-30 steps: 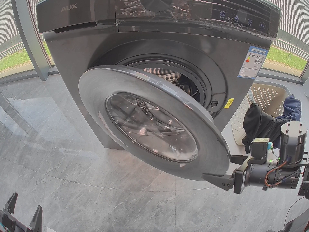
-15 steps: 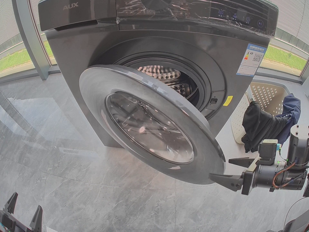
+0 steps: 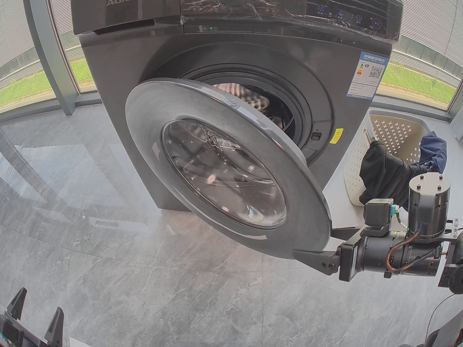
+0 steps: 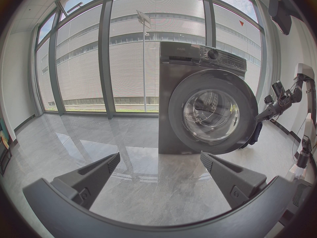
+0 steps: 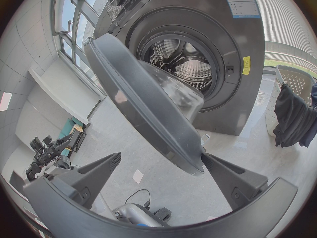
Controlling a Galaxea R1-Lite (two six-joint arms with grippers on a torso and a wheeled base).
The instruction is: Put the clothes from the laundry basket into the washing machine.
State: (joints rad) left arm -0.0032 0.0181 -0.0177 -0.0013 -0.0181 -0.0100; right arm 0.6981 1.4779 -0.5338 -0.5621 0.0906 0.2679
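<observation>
The grey washing machine point(image 3: 120, 78) stands with its round glass door point(image 3: 222, 169) swung partly open, and the steel drum point(image 3: 263, 104) shows behind it. My right gripper point(image 3: 328, 247) is open at the door's lower outer rim. In the right wrist view the door's rim point(image 5: 185, 156) lies between the fingers of the right gripper point(image 5: 160, 156), close against one of them. To the machine's right, a white laundry basket point(image 3: 402, 128) has a black garment point(image 3: 386, 174) draped over its rim and a blue garment point(image 3: 434, 150) behind. My left gripper point(image 3: 39, 304) is open and low at my left, far from the machine.
Glossy grey floor point(image 3: 96, 208) spreads in front of and to the left of the machine. Tall windows point(image 4: 82, 60) run behind it. In the left wrist view the left gripper point(image 4: 159, 155) faces the machine from a distance across open floor.
The head camera has shifted, so the whole scene sits differently. The door has swung a little wider and more of the drum shows. My right gripper has stayed at the door's rim.
</observation>
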